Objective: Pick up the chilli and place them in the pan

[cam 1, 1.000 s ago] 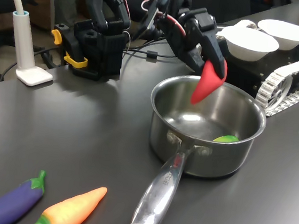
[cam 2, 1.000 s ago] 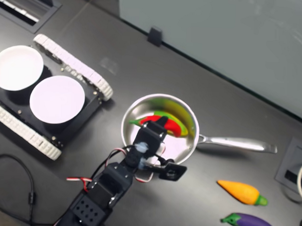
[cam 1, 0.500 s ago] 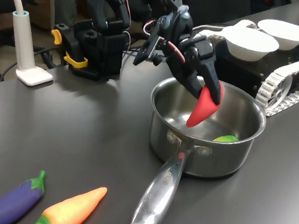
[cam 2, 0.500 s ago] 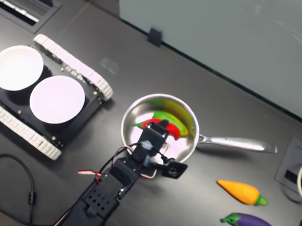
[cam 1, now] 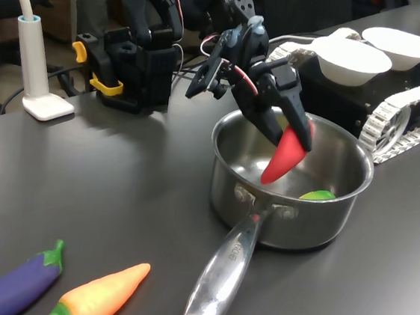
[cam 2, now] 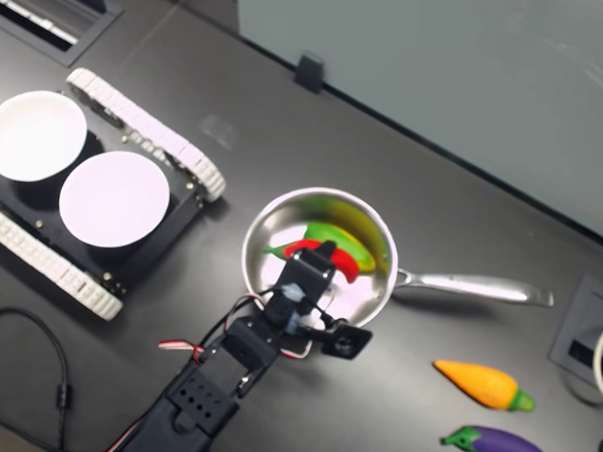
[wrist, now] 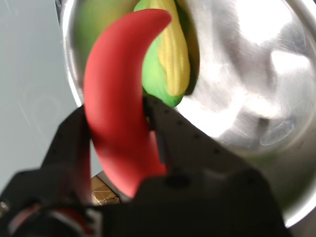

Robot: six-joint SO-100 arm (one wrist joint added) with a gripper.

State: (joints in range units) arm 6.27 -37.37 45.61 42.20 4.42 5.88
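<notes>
The chilli (wrist: 116,94) fills my wrist view, pinched between the two black fingers (wrist: 170,131) of the gripper (cam 1: 292,128), tip pointing down into the pan (wrist: 276,163). In the first exterior view I see the chilli (cam 1: 284,156) hanging tip-down inside the pan's (cam 1: 226,182) opening, its point below the rim but not touching the bottom as far as I can tell. Under it, in the wrist view, lies a green and yellow corn toy (wrist: 170,54) on the pan floor; the first exterior view shows only a green sliver of it (cam 1: 317,194) against the wall on that view's right.

From above, in the second exterior view, the gripper (cam 2: 315,262) reaches over the near rim of the pan (cam 2: 261,234), the chilli (cam 2: 320,252) showing red past it. The pan's handle (cam 2: 474,288) points to the second exterior view's right.

Nearest the camera in the first exterior view are a purple eggplant toy (cam 1: 13,283) and an orange carrot toy (cam 1: 102,293), well apart from the pan. Farther back, two white bowls (cam 1: 351,61) sit on a tracked vehicle (cam 1: 415,104), and a white lamp base (cam 1: 44,102) stands at the first exterior view's left.
</notes>
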